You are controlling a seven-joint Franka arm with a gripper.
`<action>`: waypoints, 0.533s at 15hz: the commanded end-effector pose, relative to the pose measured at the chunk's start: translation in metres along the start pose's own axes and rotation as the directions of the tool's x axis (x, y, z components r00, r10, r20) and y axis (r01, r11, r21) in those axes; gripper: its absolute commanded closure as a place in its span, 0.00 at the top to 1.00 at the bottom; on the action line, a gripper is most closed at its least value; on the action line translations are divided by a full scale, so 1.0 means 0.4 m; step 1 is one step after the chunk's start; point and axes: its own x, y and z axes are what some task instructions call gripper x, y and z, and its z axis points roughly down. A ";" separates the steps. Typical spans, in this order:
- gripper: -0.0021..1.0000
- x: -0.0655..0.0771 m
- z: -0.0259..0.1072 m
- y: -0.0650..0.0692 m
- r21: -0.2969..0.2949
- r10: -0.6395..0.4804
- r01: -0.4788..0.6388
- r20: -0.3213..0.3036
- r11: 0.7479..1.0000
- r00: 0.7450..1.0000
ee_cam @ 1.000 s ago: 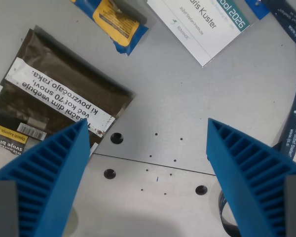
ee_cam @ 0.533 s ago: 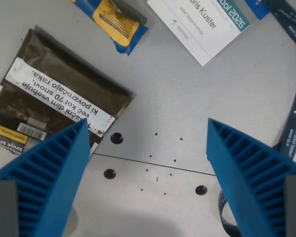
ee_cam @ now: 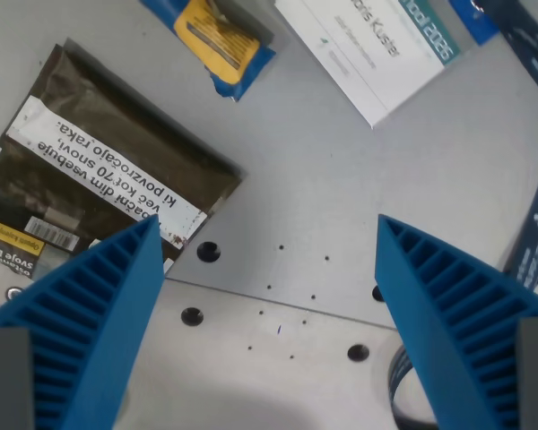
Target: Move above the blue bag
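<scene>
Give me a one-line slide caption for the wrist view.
Open blue ribbed pincer over the grey metal table, with the blue-and-yellow bag at the top edge and a dark brown pouch on the left.

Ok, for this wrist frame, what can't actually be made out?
- Blue bag: wrist view, its upper part is cut off by the top edge; its label is blurred.
- Name card: wrist view, cut by the top edge; small print is motion-blurred.
- Dark pouch: wrist view, its lower corner is hidden behind the finger on the wrist view's left.
- Lanyard: runs off the wrist view's right edge, partly behind the other finger.
- Gripper: height above the table unclear.
</scene>
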 end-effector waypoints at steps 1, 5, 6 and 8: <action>1.00 0.018 0.017 -0.010 0.010 -0.175 0.175 -0.023 0.984 0.984; 1.00 0.035 0.045 -0.023 0.019 -0.300 0.301 -0.026 0.954 0.954; 1.00 0.041 0.055 -0.027 0.022 -0.332 0.332 -0.026 0.943 0.943; 1.00 0.055 0.078 -0.039 0.027 -0.394 0.395 -0.026 0.918 0.919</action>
